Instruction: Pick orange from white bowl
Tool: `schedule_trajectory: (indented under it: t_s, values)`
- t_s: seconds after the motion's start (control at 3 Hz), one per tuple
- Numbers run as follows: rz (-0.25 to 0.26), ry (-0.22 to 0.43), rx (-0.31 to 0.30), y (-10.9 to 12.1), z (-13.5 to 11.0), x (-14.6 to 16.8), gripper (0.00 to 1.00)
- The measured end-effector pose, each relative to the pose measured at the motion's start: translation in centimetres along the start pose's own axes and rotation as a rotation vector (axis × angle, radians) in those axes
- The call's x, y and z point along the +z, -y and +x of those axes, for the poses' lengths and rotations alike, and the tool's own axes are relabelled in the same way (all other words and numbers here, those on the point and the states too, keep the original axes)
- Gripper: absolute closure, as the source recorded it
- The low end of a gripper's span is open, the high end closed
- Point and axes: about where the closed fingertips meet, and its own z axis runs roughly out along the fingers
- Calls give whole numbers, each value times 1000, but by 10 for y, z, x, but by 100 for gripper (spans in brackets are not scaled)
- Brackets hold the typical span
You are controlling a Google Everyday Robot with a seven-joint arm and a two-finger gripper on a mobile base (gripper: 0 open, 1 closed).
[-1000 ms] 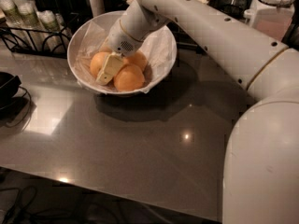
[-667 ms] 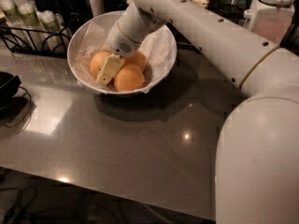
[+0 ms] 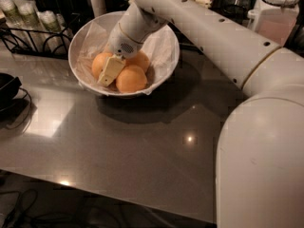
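Inside white bowl (image 3: 175,56) | gripper (image 3: 110,71) betw. oranges (image 3: 132,79) | arm slanting down-left | grip: can't tell

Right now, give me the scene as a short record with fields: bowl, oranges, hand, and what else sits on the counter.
bowl: white bowl, paper-lined, on the counter
contents: three oranges: left orange, front orange, back orange
hand: hand inside the bowl, low between left orange and front orange
lifted: none yet; all three rest in the bowl
nearby: wire rack behind the bowl, to its left in view; lidded container at the far right in view
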Motion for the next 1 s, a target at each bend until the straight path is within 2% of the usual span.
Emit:
schedule_trajectory:
  t_s: [0.67,1.0]
  values:
    - [0,0,0,0,0,0,92]
    - [0,1,0,0,0,0,100]
